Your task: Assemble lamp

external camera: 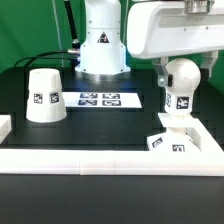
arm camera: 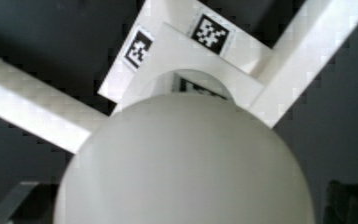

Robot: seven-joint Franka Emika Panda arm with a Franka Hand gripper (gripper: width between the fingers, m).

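Robot gripper (external camera: 181,72) with fingers spread wide around a bulb (external camera: 181,80) standing on its square base (external camera: 170,142); shade (external camera: 44,96) well apart.

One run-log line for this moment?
step: bulb standing on base | gripper: open, over bulb | shade: apart, on table, exterior view's left

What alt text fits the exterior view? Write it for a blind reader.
A white bulb stands on the square base at the exterior view's right, under the robot's wrist. The cone shade sits apart at the left, with the marker board between them.
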